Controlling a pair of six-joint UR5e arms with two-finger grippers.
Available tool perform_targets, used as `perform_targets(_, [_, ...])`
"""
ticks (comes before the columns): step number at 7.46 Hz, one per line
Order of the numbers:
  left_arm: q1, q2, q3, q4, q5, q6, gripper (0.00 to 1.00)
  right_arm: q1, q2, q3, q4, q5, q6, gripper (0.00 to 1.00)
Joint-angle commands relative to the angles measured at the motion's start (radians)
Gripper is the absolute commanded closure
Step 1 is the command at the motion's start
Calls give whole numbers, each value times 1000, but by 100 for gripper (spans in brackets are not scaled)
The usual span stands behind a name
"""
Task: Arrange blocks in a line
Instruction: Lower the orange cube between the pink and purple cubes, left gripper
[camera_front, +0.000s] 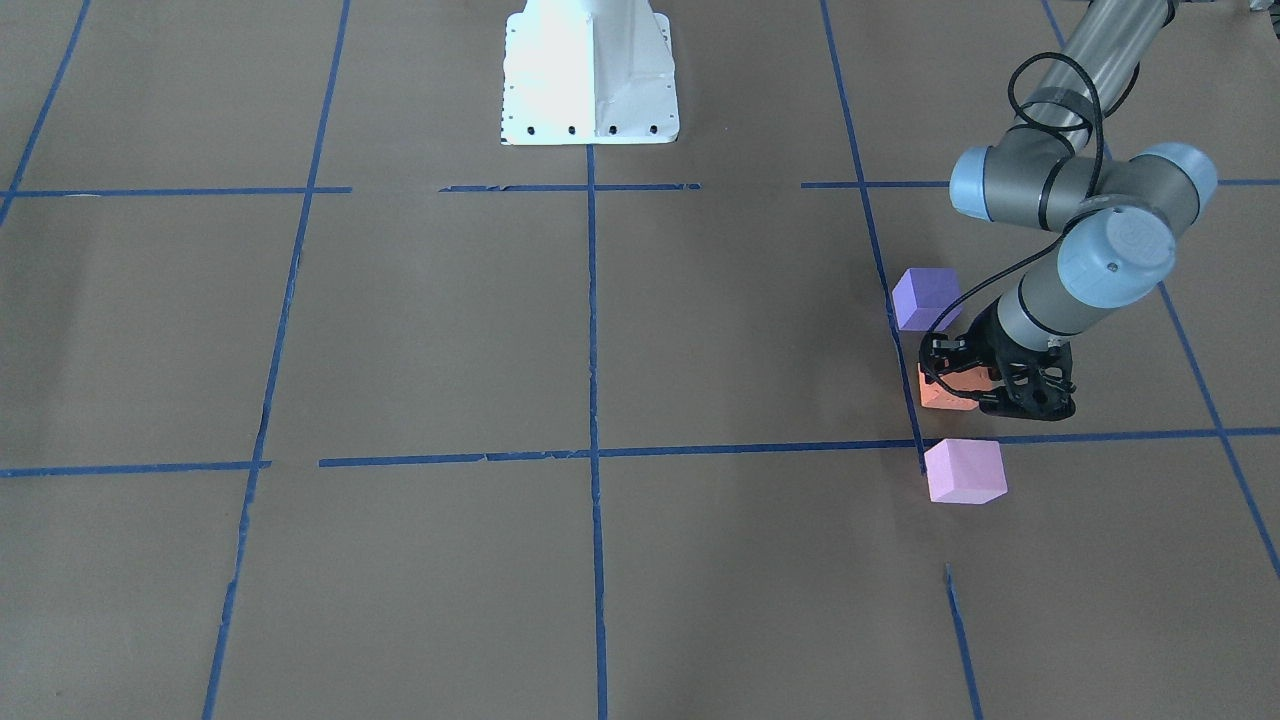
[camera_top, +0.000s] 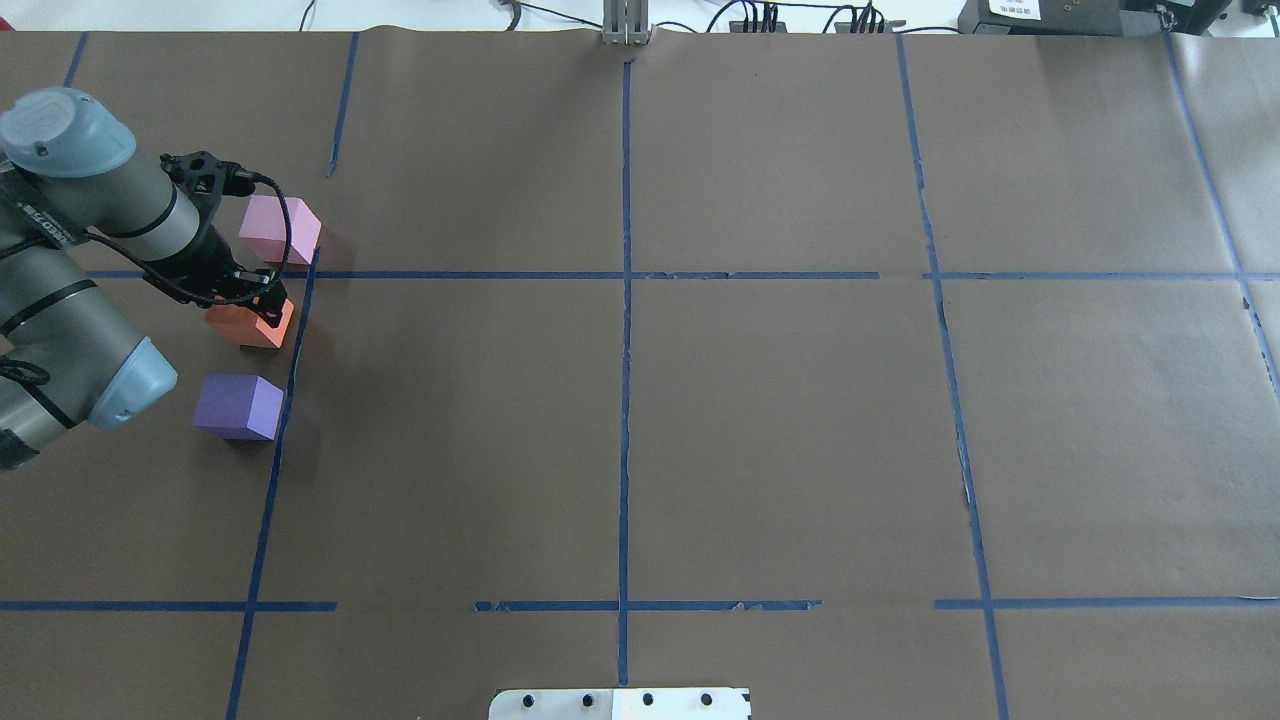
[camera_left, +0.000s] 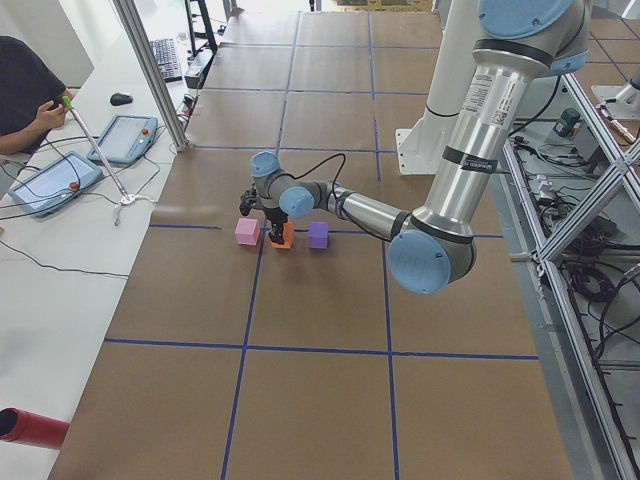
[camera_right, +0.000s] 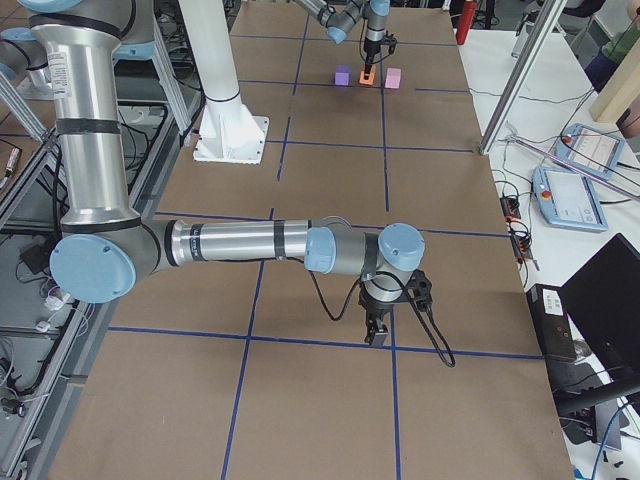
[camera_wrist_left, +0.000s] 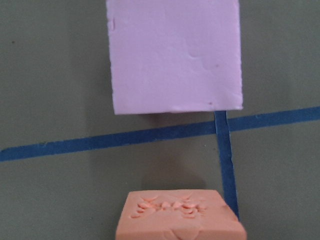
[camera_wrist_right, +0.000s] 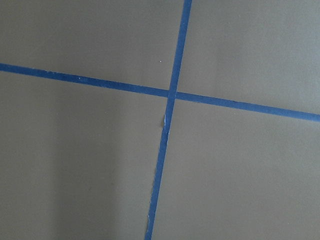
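Three blocks stand in a row beside a blue tape line on the robot's left. They are the pink block (camera_front: 965, 470) (camera_top: 280, 228) (camera_wrist_left: 175, 55), the orange block (camera_front: 945, 392) (camera_top: 245, 328) (camera_wrist_left: 180, 220) and the purple block (camera_front: 925, 297) (camera_top: 238, 405). My left gripper (camera_front: 975, 385) (camera_top: 255, 300) points down over the middle orange block. Its jaws stand on either side of the block and look shut on it, and the block rests on the table. My right gripper (camera_right: 378, 335) hangs low over a tape crossing far from the blocks. I cannot tell whether it is open or shut.
Brown paper with a blue tape grid (camera_top: 625, 275) covers the table. The white robot base (camera_front: 590, 75) stands at the robot's edge. A side bench (camera_left: 40, 180) with tablets, cables and a person lies beyond the far edge.
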Motion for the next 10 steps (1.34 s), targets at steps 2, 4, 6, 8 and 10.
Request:
perform_targets(2, [0, 0, 6, -2, -6, -1, 58, 0, 0, 0, 0, 0, 0, 0])
perform_targets(4, [0, 0, 11, -16, -6, -1, 33, 0, 0, 0, 0, 0, 0, 0])
perform_targets(6, [0, 0, 12, -16, -6, -2, 18, 0, 0, 0, 0, 0, 0, 0])
perform_targets(8, [0, 0, 12, -18, -4, -1, 1, 0, 0, 0, 0, 0, 0, 0])
perform_targets(10, [-2, 0, 6, -15, -4, -2, 0, 0, 0, 0, 0, 0, 0, 0])
